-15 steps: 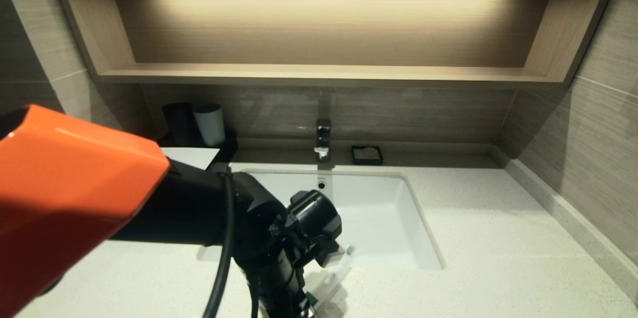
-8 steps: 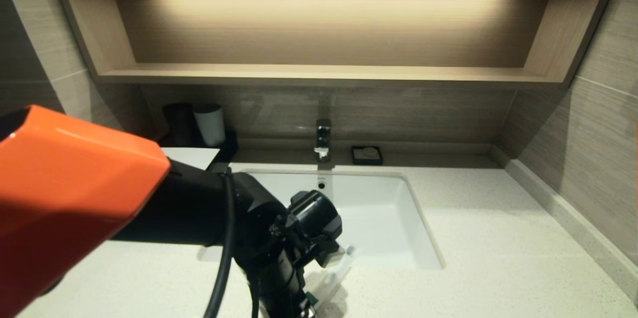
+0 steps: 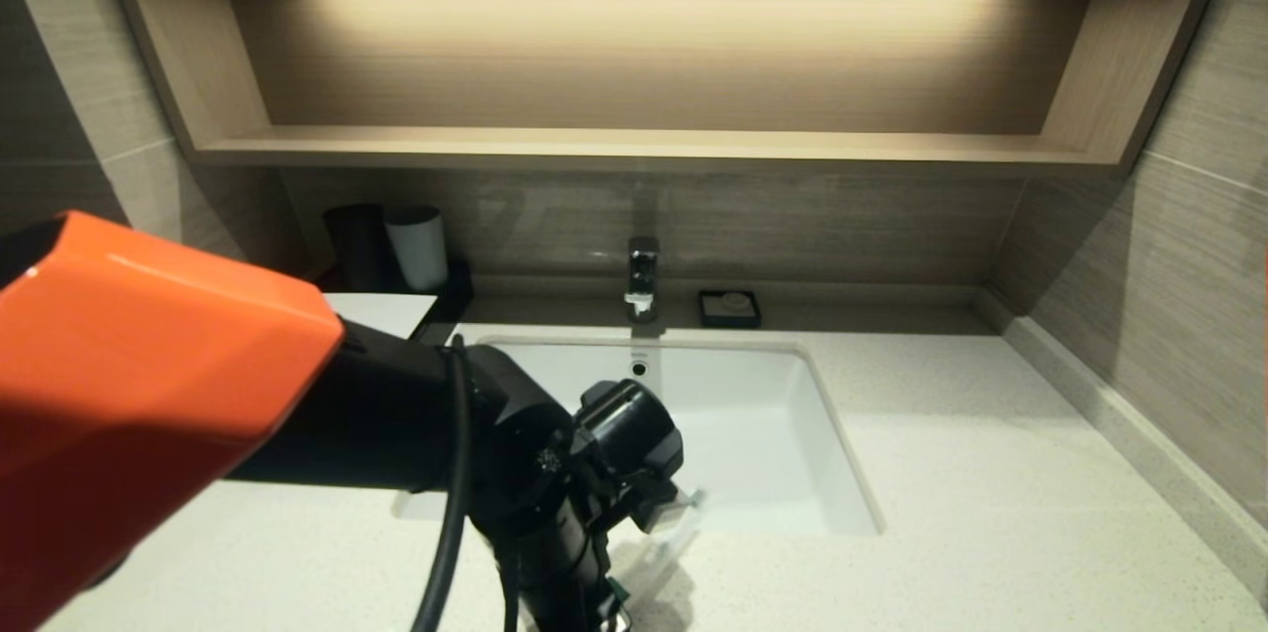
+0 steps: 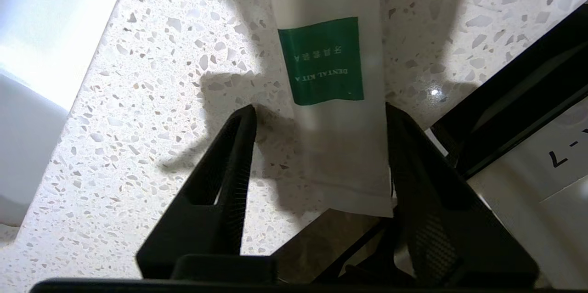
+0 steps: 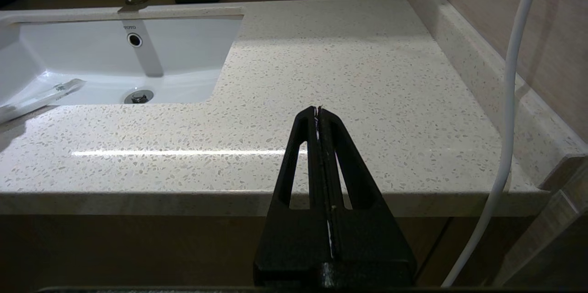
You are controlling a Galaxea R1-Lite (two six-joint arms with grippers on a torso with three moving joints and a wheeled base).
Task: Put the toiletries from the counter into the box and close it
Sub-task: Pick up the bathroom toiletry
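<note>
Reaching down, left gripper [image 4: 317,114]: it hangs low over the counter's near edge in front of the sink, fingers [image 4: 220,178] partly spread, one on each side of a sleeved toiletry. One finger is at the sleeve's edge, the other stands off with bare stone between. Whether it has a grip yet, I cannot tell.
Sleeve [image 4: 330,100]: clear plastic with a green label band, lying flat on the stone, its near end at the counter's edge.
Sleeve's far end: lies across the sink's front rim, just beside the left arm.
Box [image 3: 381,310]: white top, at the back left of the counter, behind the arm and well apart from the sleeve.
Counter [image 3: 991,474]: pale speckled stone around a white sink [image 3: 753,434].
Behind the sink: tap [image 3: 642,280], soap dish [image 3: 729,307], two cups [image 3: 391,246] at the back left.
Right gripper [image 5: 318,114]: parked off the counter's front edge, fingers pressed together, holding nothing.
</note>
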